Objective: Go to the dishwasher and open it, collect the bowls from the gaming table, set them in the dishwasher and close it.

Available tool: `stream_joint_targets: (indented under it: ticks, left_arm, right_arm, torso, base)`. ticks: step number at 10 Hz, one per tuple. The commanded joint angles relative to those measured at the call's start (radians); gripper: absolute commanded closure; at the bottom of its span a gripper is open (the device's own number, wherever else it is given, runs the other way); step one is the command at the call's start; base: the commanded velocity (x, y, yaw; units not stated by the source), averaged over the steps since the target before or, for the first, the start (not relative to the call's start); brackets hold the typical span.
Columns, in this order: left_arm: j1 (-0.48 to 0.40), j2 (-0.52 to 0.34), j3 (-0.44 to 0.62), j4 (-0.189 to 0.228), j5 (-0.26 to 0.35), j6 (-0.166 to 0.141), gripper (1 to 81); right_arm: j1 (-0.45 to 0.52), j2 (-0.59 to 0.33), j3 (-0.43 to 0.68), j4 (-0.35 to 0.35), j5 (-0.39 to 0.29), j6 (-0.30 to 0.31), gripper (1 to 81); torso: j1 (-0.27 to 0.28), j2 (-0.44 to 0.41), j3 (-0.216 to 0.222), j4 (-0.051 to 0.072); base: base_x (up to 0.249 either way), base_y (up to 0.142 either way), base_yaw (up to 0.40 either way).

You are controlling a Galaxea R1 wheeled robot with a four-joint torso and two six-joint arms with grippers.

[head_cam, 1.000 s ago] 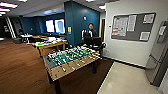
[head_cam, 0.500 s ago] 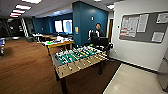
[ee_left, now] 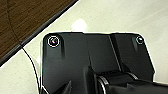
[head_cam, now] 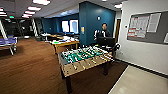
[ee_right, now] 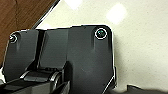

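Now, in the head view, a foosball table [head_cam: 83,60] with a green field and rods stands close ahead on the brown wood floor [head_cam: 32,70]. Behind it a person [head_cam: 103,32] stands beside a blue pillar [head_cam: 96,22], with a dark chair [head_cam: 108,43] in front of them. Further back on the left side is a long table with a yellowish edge; some small things lie on its tabletop, one of them green, but they are too blurred to say if they are the bowls. At the far left a blue table [head_cam: 8,42] shows. On the right, a white wall carries a grey notice board [head_cam: 148,27] with papers, and below it the floor changes to pale tile [head_cam: 140,82].

From the left wrist view, the dark plate of the robot hangs over pale floor [ee_left: 120,17], and a strip of wood floor [ee_left: 27,20] lies beyond a dark edge line. I cannot tell how the left jaws stand.

From the right wrist view, the dark plate is also over pale floor [ee_right: 140,45], with wood floor [ee_right: 22,12] at one corner. The state of the right jaws I cannot tell either.
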Motion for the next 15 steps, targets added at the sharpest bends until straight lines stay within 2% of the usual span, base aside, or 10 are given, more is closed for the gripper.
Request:
stream_joint_targets:
  ticks: [1, 15]
  left_arm:
    - [-0.058, -0.006, 0.001, -0.004, 0.049, -0.001, 1.0]
    - [-0.060, -0.009, 0.001, -0.005, 0.049, -0.003, 1.0]
  right_arm:
    - [0.065, -0.010, -0.006, 0.004, -0.058, -0.002, 1.0]
    - [0.063, -0.010, -0.001, 0.004, -0.058, -0.002, 1.0]
  torso:
    - [0.000, 0.000, 0.000, 0.000]
    - [0.000, 0.000, 0.000, 0.000]
  base:
    - [0.000, 0.000, 0.179]
    - [0.000, 0.000, 0.186]
